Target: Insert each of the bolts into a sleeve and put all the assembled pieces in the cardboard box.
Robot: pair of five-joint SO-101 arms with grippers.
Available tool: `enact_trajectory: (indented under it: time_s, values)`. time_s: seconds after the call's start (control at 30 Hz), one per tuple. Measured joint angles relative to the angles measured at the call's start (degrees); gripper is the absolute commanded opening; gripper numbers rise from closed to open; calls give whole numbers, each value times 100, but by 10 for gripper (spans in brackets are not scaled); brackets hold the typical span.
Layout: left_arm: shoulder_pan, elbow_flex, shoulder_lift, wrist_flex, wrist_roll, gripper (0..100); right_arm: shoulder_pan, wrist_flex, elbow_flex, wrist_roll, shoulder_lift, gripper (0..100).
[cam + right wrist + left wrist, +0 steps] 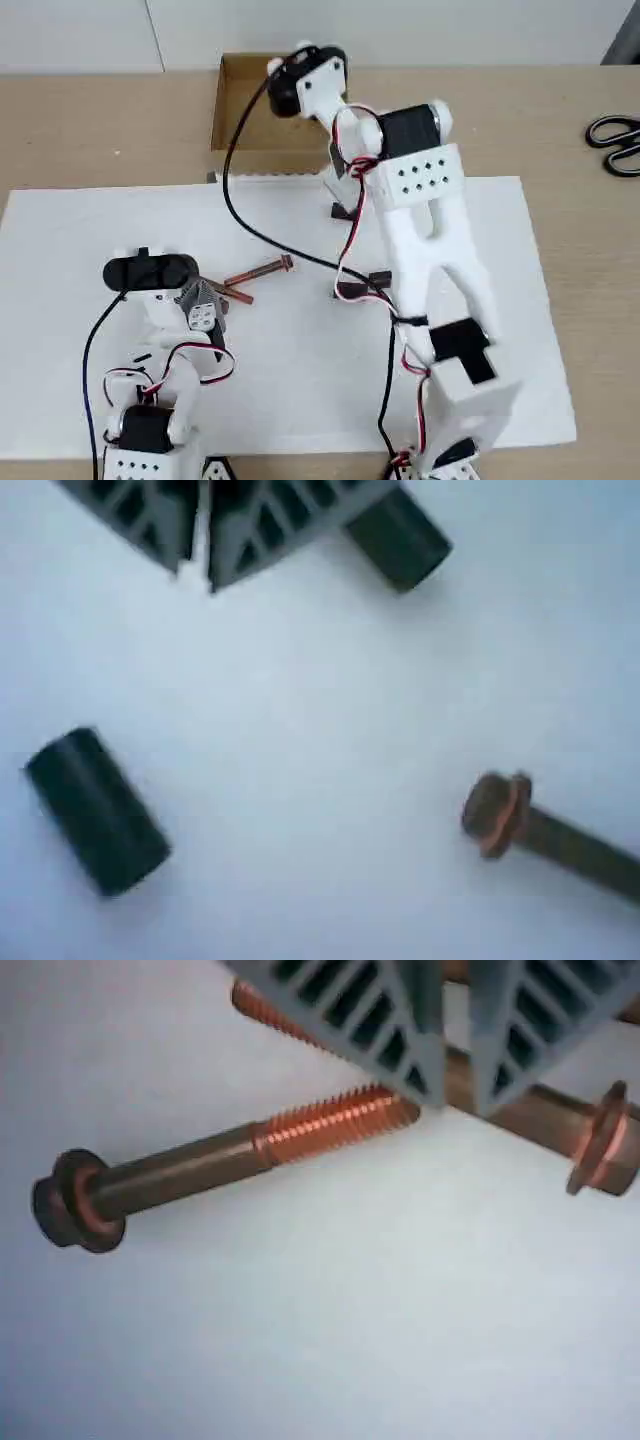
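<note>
The left gripper (218, 296) sits low over the white sheet (80, 230), well inside its edges, beside a bolt (260, 270) and a second bolt (236, 294). The right gripper (339, 192) hangs at the sheet's far edge, where the cardboard box (250, 110) borders it. Bare sheet spreads to either side.

In the left wrist view, the left gripper (452, 1105) has its jaws a slit apart. The second bolt (595, 1145) crosses behind them, and the bolt (200, 1160) lies free on the sheet.

In the right wrist view, the right gripper (197, 572) is likewise nearly closed and holds nothing. A sleeve (400, 535) lies just beside it, the other sleeve (95, 810) lies apart, and open sheet lies between them.
</note>
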Motion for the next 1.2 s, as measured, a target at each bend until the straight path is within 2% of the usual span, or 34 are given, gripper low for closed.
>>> enact_trajectory:
  time_s: [0.1,0.4,0.53,0.8,1.0,1.2]
  values:
    - [0,0,0,0,0,7,-9,0,826,149,-431,4]
    - [0,0,0,0,0,7,-9,-9,2804,1697,-1125,9]
    - [0,0,0,0,0,7,-9,-44,3367,2233,-1143,81]
    - [0,0,0,0,0,7,-193,-167,3464,3033,-1152,91]
    - [0,0,0,0,0,7,-589,-211,3464,3218,-1152,91]
    - [0,0,0,0,0,7,-607,-360,3464,3464,-835,93]
